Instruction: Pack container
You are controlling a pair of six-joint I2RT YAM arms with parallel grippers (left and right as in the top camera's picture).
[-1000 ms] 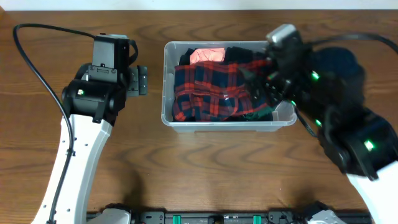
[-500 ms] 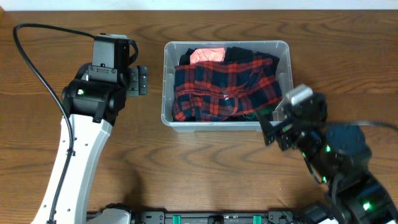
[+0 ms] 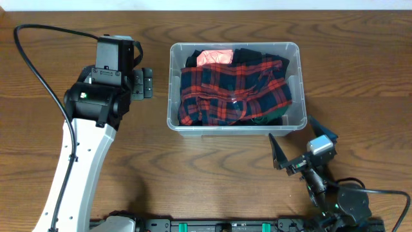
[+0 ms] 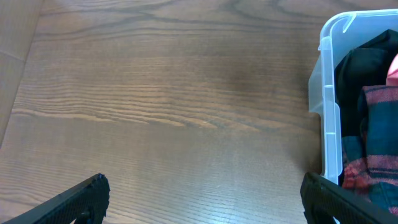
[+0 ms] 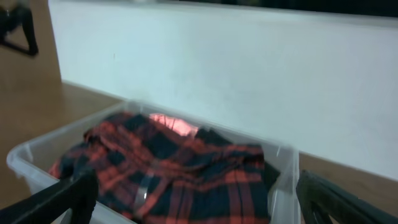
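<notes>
The clear plastic container (image 3: 294, 122) stands at the table's middle back, filled with a red-and-navy plaid garment (image 3: 232, 93), dark clothes and a pink item (image 3: 214, 57). It also shows in the left wrist view (image 4: 329, 112) and the right wrist view (image 5: 285, 186), where the plaid garment (image 5: 180, 174) lies inside. My left gripper (image 3: 143, 83) is open and empty, left of the container; its fingertips (image 4: 93, 190) hang over bare wood. My right gripper (image 3: 299, 145) is open and empty, well above the table near the front right, apart from the container's front wall.
A white wall (image 5: 249, 74) stands behind the table. A black cable (image 3: 35, 64) loops at the far left by the left arm. Bare wood (image 3: 193, 174) lies in front of the container. The right arm's base (image 3: 347, 203) sits at the front edge.
My right arm has moved away from above the container and swung down to the front right, empty. The clothes stay in the container. The left arm has not moved.
</notes>
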